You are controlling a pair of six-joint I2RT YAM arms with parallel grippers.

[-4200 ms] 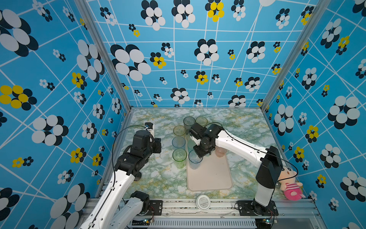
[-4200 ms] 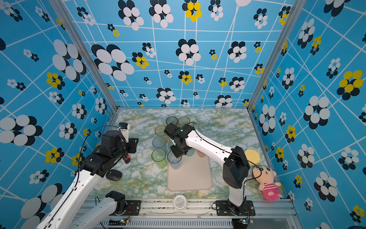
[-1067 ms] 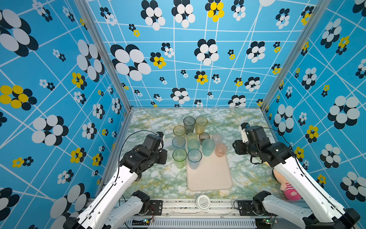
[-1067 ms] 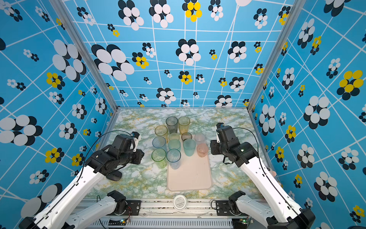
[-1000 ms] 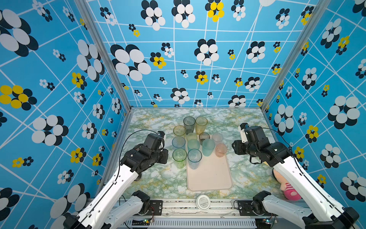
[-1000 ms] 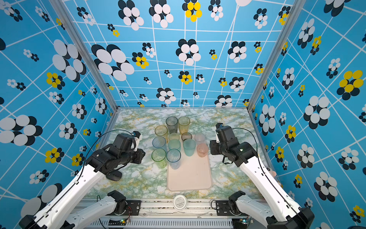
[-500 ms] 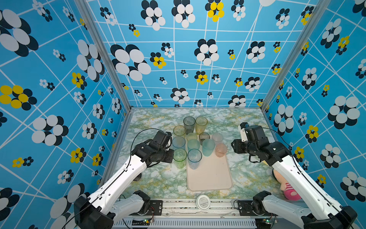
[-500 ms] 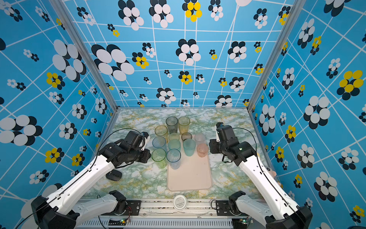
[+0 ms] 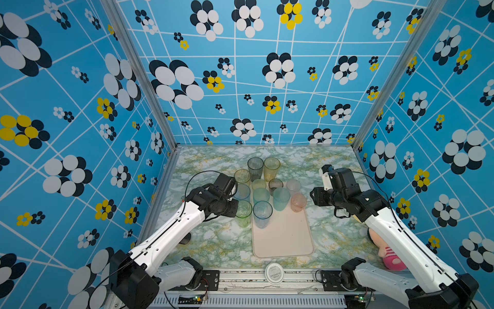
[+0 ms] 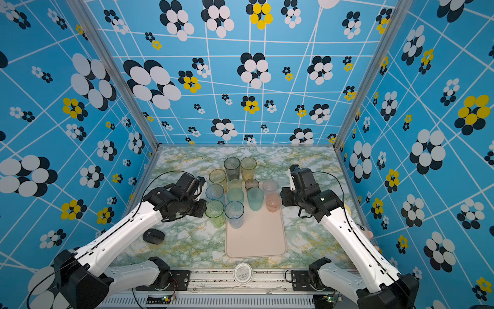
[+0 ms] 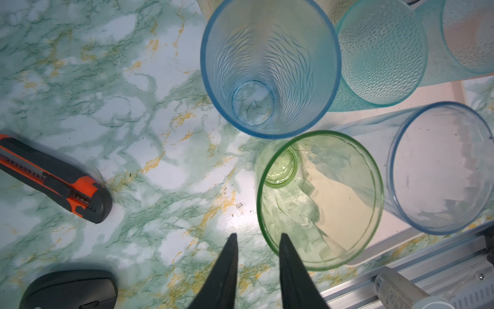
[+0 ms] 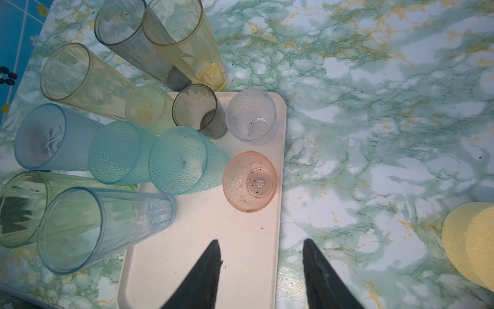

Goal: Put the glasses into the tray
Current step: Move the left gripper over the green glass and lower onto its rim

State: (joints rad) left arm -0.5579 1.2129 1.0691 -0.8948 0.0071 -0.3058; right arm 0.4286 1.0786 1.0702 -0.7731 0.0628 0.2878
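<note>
Glasses [image 9: 280,198] crowd the far end of tray [image 9: 283,235]; near half bare.

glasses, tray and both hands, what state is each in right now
tray, flat on the table, near end bare
green glass, upright on the table, left of the tray
pink glass, upright in the tray
tall grey glass, upright on the table beyond the tray
left hand, slightly open, tips at the green glass's rim, not shut on it
right hand, open, empty

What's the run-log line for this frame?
left gripper: open, empty, at green glass rim | right gripper: open, empty, above tray edge by pink glass | green glass: upright, outside tray | step: pre-grasp
</note>
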